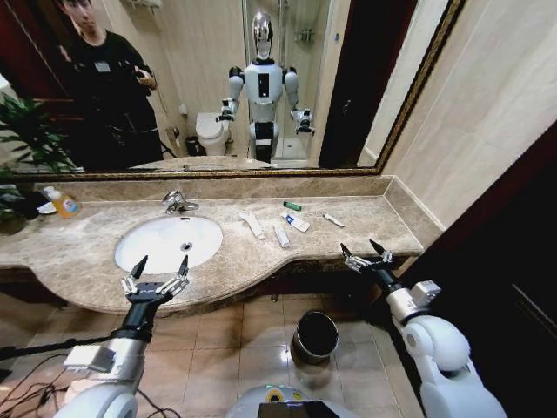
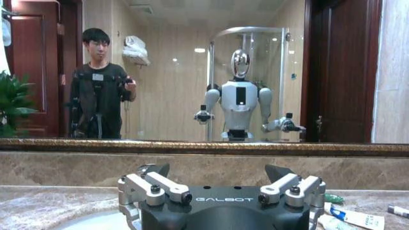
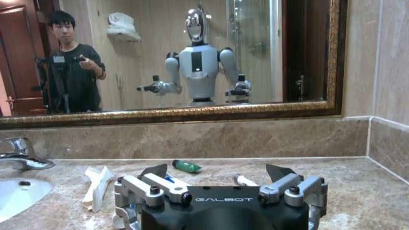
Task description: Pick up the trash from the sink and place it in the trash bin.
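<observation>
It was a bathroom: a white sink (image 1: pixel 168 242) with a tap (image 1: pixel 177 203), a big mirror (image 1: pixel 261 78), and marble all around.

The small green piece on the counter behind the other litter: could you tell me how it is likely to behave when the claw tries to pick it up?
The green piece looks rounded and lies on its side, so it may roll if nudged. It is tiny beside the open right claw, so probably light and easy to knock away. The polished marble counter likely offers little grip.
</observation>
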`<state>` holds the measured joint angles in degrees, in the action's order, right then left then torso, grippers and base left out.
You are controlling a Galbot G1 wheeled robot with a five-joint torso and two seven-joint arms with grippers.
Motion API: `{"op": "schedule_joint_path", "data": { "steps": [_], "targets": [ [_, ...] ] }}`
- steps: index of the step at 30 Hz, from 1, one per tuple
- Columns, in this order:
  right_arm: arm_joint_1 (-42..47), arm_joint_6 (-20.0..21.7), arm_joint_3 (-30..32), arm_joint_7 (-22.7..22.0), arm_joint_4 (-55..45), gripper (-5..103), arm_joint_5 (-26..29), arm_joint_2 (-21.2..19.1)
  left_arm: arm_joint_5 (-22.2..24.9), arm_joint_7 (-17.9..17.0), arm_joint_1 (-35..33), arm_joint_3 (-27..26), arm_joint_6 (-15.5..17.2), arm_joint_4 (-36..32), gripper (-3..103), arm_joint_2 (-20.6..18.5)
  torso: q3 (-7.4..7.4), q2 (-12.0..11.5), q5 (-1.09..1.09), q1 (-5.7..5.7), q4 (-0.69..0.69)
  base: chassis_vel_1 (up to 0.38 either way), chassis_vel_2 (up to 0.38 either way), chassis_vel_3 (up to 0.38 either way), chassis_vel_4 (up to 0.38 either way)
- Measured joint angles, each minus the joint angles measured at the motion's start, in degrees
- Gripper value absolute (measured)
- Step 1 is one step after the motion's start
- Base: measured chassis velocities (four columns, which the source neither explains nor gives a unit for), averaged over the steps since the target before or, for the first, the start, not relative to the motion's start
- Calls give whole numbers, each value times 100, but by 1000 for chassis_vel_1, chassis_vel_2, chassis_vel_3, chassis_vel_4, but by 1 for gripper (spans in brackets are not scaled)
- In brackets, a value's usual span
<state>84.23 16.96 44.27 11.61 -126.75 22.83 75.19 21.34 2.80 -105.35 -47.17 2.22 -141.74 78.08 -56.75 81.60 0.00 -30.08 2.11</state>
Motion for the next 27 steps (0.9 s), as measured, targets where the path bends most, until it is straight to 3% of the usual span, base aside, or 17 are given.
{"op": "schedule_joint_path", "data": {
  "steps": [10,27],
  "targets": [
    [-158,309,-101,145,-7,100,15,-7,0,0,0,0,0,0,100,0,0,0,0,0,0,0,0,0,0],
    [-744,564,-189,318,563,100,41,-418,0,0,0,0,0,0,100,0,0,0,1,0,0,0,0,0,0]
  ]
}}
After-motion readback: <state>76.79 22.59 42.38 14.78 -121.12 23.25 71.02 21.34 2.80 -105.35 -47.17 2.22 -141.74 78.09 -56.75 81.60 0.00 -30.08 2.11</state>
